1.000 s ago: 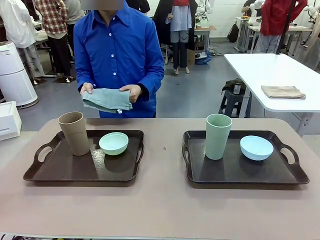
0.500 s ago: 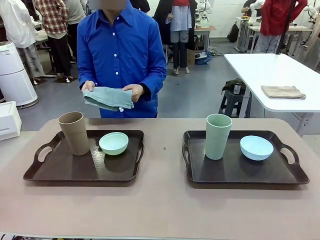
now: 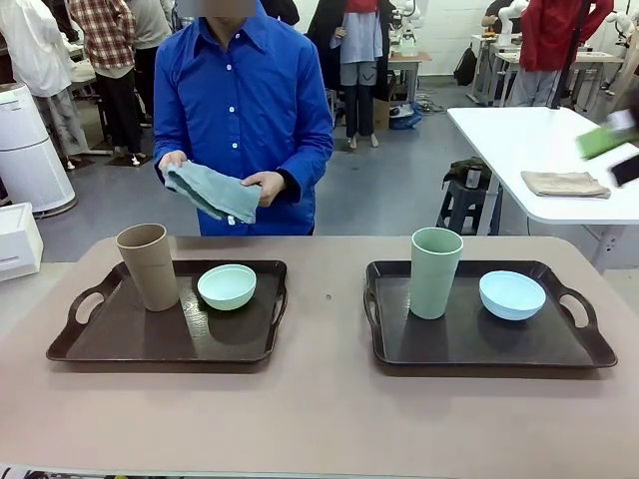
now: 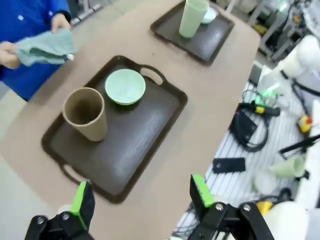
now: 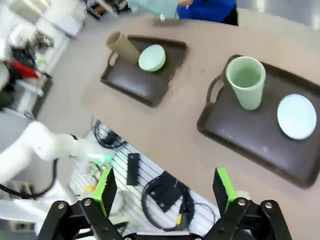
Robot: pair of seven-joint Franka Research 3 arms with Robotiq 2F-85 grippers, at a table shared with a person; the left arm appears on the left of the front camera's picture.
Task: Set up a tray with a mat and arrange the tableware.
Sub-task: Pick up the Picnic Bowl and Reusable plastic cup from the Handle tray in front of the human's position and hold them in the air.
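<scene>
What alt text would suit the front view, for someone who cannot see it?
A person in a blue shirt stands behind a table, holding a grey-green cloth. The left dark tray carries a tan cup and mint bowl; the right tray carries a sage green cup and light blue bowl.

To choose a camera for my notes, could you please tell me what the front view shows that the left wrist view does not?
Front view: a tan cloth on a white side table. Left wrist view: the open left gripper, and cables beside the table. Both: the left tray with tan cup and mint bowl, the right tray with green cup and blue bowl, and the person's teal cloth.
</scene>
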